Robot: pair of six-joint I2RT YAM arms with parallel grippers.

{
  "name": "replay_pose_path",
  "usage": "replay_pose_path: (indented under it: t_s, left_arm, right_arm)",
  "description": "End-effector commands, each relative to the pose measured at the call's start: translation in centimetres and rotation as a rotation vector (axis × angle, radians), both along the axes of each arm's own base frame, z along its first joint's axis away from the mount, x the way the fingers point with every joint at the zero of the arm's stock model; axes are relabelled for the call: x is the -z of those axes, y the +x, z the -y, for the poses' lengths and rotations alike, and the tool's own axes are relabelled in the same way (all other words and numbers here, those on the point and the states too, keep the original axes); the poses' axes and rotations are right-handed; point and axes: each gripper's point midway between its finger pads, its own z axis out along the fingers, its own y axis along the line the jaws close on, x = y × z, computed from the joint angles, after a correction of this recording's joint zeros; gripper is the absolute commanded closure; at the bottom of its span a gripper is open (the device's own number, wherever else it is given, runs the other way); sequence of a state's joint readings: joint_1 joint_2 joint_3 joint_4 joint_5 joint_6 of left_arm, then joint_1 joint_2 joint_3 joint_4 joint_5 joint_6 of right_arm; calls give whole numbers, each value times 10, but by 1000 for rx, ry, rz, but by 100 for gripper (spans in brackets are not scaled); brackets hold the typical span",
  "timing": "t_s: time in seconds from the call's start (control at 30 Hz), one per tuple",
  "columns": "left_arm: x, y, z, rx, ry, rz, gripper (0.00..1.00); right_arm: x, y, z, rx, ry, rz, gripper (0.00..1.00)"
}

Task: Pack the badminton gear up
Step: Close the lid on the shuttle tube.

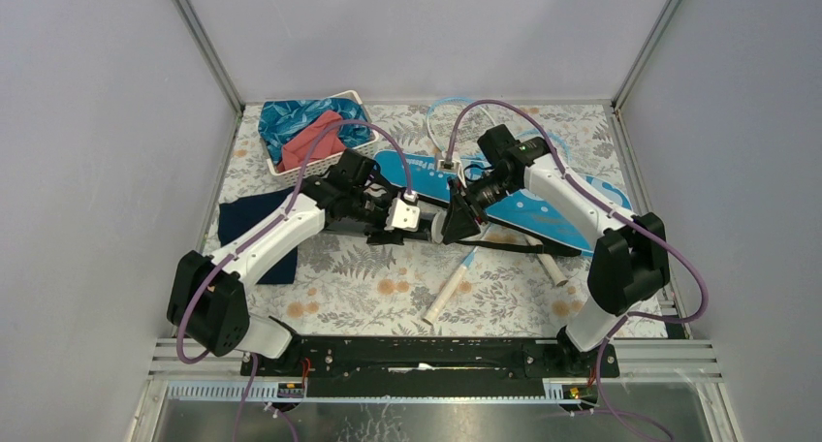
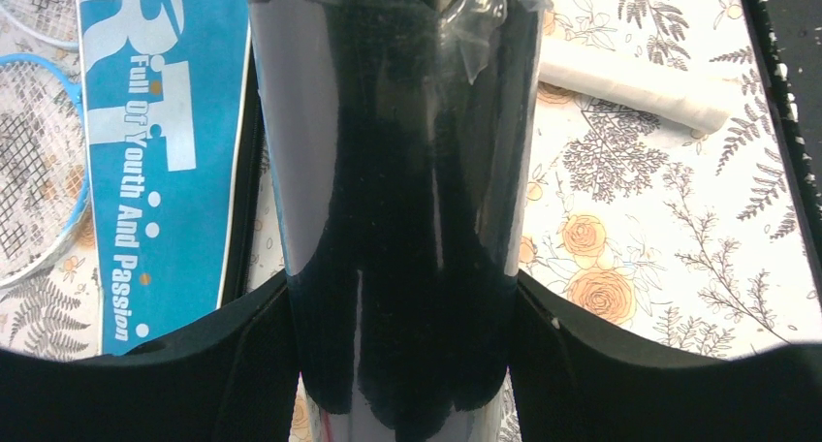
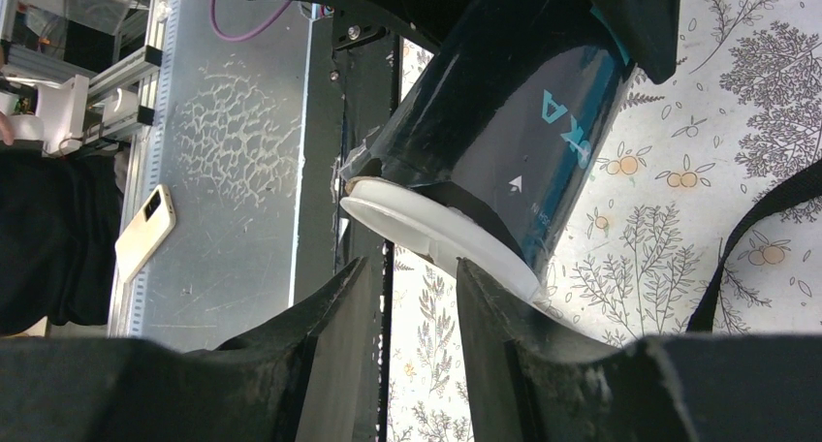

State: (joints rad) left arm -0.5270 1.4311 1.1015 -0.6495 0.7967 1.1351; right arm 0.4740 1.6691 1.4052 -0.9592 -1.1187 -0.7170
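Mid-table, between the two arms: the black tube (image 2: pixel 407 151), roughly level and, as far as we can judge, clear of the table (image 1: pixel 349 297). The left gripper (image 2: pixel 402 287) has it round the body, fingers (image 2: pixel 242 364) pressed against either side of the glossy wrap. We read this as a steadying hold, with one arm fixing the tube so the other can work on its end.

The right gripper (image 3: pixel 412 277) faces that end, where a white lid (image 3: pixel 426 231) sits, perhaps slightly askew. Its fingers (image 3: pixel 320 345) stand a narrow way apart with nothing between them; the patterned cloth shows through the gap. The tips are right at the lid's rim, and we cannot tell whether either one touches it. The likely purpose is to press the lid home or pull it off, but the views do not settle which.

The blue bag (image 1: pixel 528 209) lies flat beyond the grippers, partly under the right arm. The rackets (image 1: pixel 449 295) are outside it, white handles pointing toward the near edge. We see no shuttlecocks; the tube is opaque, so they may be inside it.

Our judgement is that the tube and rackets are not yet bagged, so most of the packing is ahead.
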Motion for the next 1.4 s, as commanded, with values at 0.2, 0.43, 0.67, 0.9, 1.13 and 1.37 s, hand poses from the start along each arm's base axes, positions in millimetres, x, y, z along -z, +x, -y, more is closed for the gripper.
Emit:
replay_pose_path:
  t_s: [0.2, 0.43, 0.67, 0.9, 1.13, 1.37]
  left_arm:
    - [-31, 12, 31, 61, -107, 157, 100]
    - [-28, 15, 32, 11, -119, 125, 100]
    - [-27, 12, 35, -3, -133, 97, 100]
    - [-19, 15, 29, -4, -97, 147, 100]
    - [-10, 17, 26, -24, -73, 139, 100]
    - [-10, 26, 27, -91, -85, 136, 100]
  right_arm:
    - [3, 16, -8, -13, 3, 115, 55]
    - [-9, 27, -11, 70, 7, 162, 54]
    - [-15, 27, -13, 102, 27, 153, 53]
    - [-18, 27, -11, 94, 10, 169, 54]
    - [-33, 34, -8, 147, 4, 223, 54]
    - [-43, 47, -8, 270, 25, 211, 53]
